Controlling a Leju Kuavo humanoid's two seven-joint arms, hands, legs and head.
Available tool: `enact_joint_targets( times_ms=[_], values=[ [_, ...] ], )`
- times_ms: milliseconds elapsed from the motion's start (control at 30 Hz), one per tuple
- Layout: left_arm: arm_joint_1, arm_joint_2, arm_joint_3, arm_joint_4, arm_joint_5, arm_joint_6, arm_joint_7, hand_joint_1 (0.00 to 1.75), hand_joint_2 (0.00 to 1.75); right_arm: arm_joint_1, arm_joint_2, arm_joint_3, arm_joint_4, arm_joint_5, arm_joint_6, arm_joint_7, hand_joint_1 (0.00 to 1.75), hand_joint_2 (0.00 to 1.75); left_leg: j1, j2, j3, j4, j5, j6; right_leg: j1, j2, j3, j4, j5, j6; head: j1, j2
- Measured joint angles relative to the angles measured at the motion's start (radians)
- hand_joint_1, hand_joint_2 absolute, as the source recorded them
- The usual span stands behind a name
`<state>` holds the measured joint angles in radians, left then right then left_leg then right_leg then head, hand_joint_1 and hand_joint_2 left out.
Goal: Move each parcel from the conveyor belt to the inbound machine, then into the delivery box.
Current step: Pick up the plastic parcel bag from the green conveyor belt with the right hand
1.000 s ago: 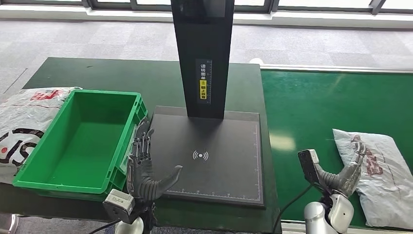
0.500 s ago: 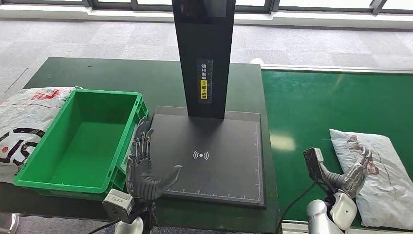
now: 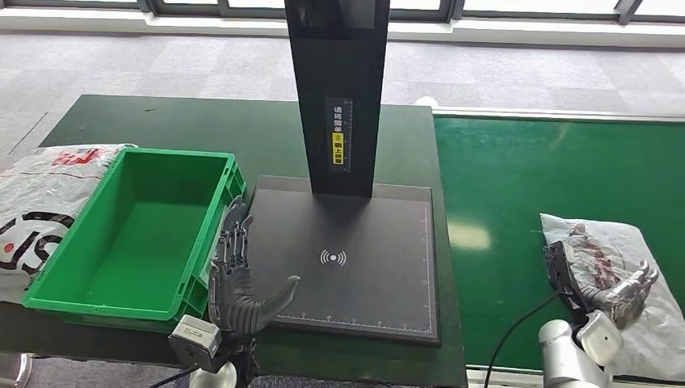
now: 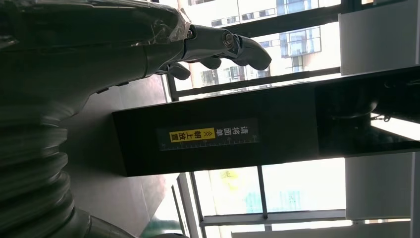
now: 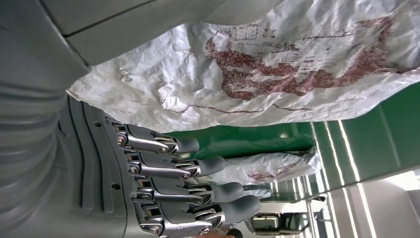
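Note:
A crumpled white parcel (image 3: 626, 242) with red-brown print lies on the green conveyor belt (image 3: 549, 178) at the right. My right hand (image 3: 618, 287) hovers over its near part with fingers (image 5: 198, 166) extended and apart, holding nothing; the parcel (image 5: 257, 74) lies close beside them. My left hand (image 3: 238, 275) stands open with spread fingers at the left edge of the black inbound machine plate (image 3: 363, 299), between it and the empty green delivery box (image 3: 74, 226). The machine's black post (image 3: 338, 97) carries a yellow label (image 4: 213, 136).
A second white bag (image 3: 40, 202) with red and black print lies left of the green box. Another parcel (image 5: 267, 171) sits farther along the belt in the right wrist view. The dark green table (image 3: 202, 129) stretches behind the box.
My right hand has moved to the right, from beside the parcel's near edge to over the parcel. The parcel has drifted slightly left on the belt. The left hand has not moved.

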<state>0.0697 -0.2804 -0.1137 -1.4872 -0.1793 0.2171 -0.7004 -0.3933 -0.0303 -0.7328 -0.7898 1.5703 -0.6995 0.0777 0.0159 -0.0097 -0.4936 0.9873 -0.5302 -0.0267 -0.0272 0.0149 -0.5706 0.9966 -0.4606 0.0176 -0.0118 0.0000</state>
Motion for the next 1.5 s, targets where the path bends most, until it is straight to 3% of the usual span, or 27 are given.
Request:
enact_joint_targets(
  times_ms=[300,533,733,1033,1167,1500],
  values=[
    [0.002,0.0,0.001,-0.002,-0.005,0.0,0.0,0.0,1.75,-0.01,-0.027,0.0,0.058,0.001,0.0,0.054,0.0,1.75,0.0,0.0,0.0,0.0,0.0,0.0,0.0,0.0,0.0,0.0,0.0,0.0,0.0,0.0],
    [0.012,-0.001,0.007,-0.011,-0.019,-0.004,0.0,0.0,1.75,-0.025,-0.056,0.023,0.146,0.001,0.005,0.165,0.0,1.75,0.0,0.0,0.0,0.0,0.0,0.0,0.0,0.0,0.0,0.0,0.0,0.0,0.0,0.0],
    [0.02,-0.002,0.015,-0.023,-0.027,-0.014,0.001,0.0,1.75,-0.062,-0.097,0.051,0.274,0.003,0.099,0.262,0.0,1.75,0.0,0.0,0.0,0.0,0.0,0.0,0.0,0.0,0.001,0.0,0.0,0.0,0.0,0.0],
    [0.026,-0.003,0.022,-0.033,-0.028,-0.018,0.002,0.0,1.75,-0.085,-0.122,0.065,0.342,0.006,0.124,0.277,0.0,1.75,0.0,-0.001,0.001,0.0,0.0,0.0,0.0,-0.001,0.001,0.0,0.0,0.0,0.0,0.0],
    [0.027,-0.004,0.022,-0.035,-0.028,-0.018,0.002,0.0,1.75,-0.088,-0.124,0.065,0.35,0.006,0.124,0.278,1.75,1.75,0.0,-0.001,0.001,0.0,0.0,0.0,0.0,-0.001,0.002,0.0,0.0,0.0,0.0,0.0],
    [0.035,-0.006,0.027,-0.056,-0.04,-0.039,0.024,0.0,1.75,-0.094,-0.136,0.066,0.364,0.006,0.126,0.272,1.75,1.75,0.0,0.0,0.003,0.0,0.0,0.0,0.0,0.0,0.003,-0.001,0.0,0.0,0.0,0.0]
  ],
)
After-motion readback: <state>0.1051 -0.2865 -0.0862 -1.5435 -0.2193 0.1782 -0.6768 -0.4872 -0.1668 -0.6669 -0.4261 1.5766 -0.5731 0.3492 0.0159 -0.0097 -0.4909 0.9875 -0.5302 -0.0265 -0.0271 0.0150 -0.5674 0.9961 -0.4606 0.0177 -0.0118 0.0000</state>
